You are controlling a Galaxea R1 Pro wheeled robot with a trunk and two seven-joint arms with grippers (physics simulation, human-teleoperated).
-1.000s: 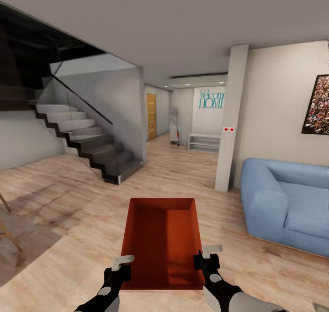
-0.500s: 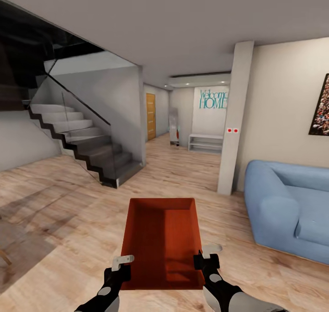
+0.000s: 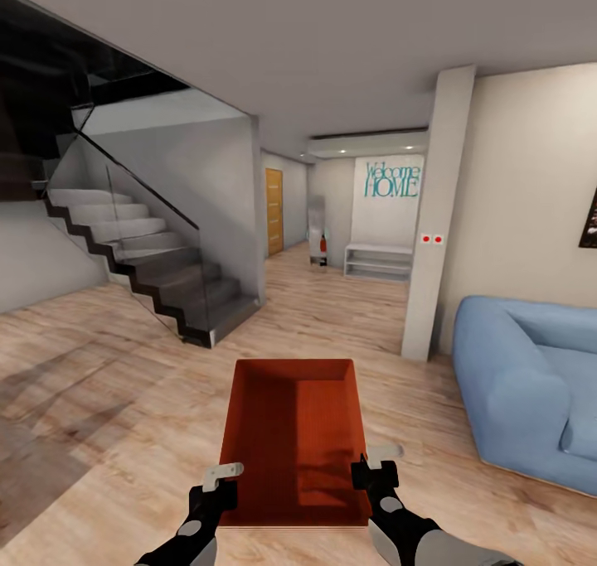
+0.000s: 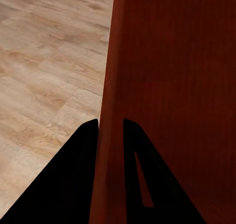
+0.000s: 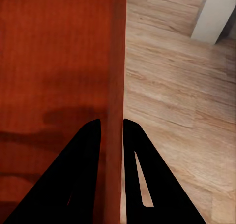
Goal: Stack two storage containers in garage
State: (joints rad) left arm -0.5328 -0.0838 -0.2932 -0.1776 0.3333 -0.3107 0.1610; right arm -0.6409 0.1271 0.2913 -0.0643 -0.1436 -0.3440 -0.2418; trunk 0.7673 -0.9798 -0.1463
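Observation:
One red-orange open-topped storage container (image 3: 294, 437) hangs level in front of me above the living room's light wood plank floor (image 3: 108, 417). My left gripper (image 3: 222, 476) is shut on its left wall near the close corner. My right gripper (image 3: 366, 465) is shut on its right wall. In the left wrist view the thin red wall (image 4: 172, 86) runs between the two dark fingers of the left gripper (image 4: 110, 121). The right wrist view has the same pinch, with the right gripper (image 5: 112, 120) on the container wall (image 5: 54, 61). The bin is empty inside.
A dark staircase with a glass rail (image 3: 157, 272) rises at the left. A blue sofa (image 3: 531, 384) stands at the right beside a white pillar (image 3: 435, 218). Straight ahead a hallway leads to a wooden door (image 3: 274, 211) and a low white shelf (image 3: 377, 261).
The whole view has shifted: the sofa, pillar and wall picture slid to the right and the stairs look nearer. The container and both grippers keep the same place in the view.

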